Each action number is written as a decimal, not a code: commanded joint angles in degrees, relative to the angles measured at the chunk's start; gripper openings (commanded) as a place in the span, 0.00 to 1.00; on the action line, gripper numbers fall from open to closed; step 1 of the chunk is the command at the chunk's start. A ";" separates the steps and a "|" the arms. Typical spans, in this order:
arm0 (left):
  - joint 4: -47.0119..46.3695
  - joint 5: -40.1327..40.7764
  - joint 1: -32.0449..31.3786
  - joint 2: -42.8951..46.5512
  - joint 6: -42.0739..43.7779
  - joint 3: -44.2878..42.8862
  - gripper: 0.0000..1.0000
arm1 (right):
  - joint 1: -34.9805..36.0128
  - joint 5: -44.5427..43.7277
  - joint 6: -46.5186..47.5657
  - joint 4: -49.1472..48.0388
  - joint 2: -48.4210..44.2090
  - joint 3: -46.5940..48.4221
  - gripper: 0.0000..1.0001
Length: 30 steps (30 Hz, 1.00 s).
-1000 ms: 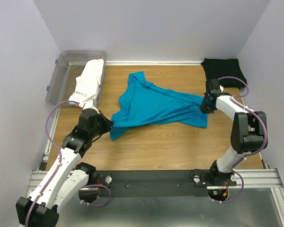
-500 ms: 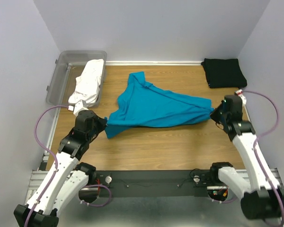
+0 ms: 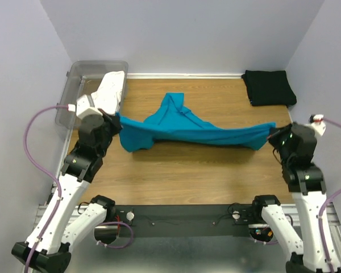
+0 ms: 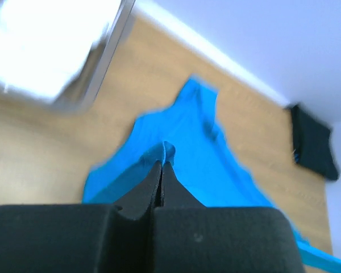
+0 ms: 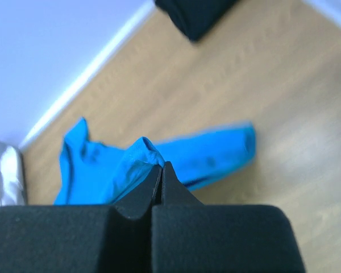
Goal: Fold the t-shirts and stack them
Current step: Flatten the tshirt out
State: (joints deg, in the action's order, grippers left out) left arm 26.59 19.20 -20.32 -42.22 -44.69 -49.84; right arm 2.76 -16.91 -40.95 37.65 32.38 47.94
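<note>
The teal-blue t-shirt (image 3: pixel 193 129) hangs stretched between my two grippers above the middle of the wooden table (image 3: pixel 187 170). My left gripper (image 3: pixel 117 118) is shut on its left end, seen in the left wrist view (image 4: pixel 162 163). My right gripper (image 3: pixel 273 132) is shut on its right end, seen in the right wrist view (image 5: pixel 162 165). The shirt's middle (image 4: pixel 199 148) droops to the table. A folded black t-shirt (image 3: pixel 268 87) lies at the far right corner. A white t-shirt (image 3: pixel 108 91) lies in the tub.
A clear grey plastic tub (image 3: pixel 79 85) stands at the far left corner, just behind my left gripper. Walls close in the table at the back and both sides. The black rail (image 3: pixel 187 215) with the arm bases runs along the near edge.
Both grippers have pulled apart and risen, the left up and back toward the tub, the right outward to the right. The teal shirt has gone from lying spread to stretched and lifted.
</note>
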 commanded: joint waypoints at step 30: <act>-18.07 -3.73 0.28 -11.80 40.56 -46.06 0.00 | -0.04 -2.61 33.92 -3.98 15.60 40.75 0.01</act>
State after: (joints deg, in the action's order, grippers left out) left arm 8.14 16.49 -20.36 -46.35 -5.67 -98.91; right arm 2.87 -17.74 -8.78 33.39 43.90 91.94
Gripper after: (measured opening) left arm 0.007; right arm 0.011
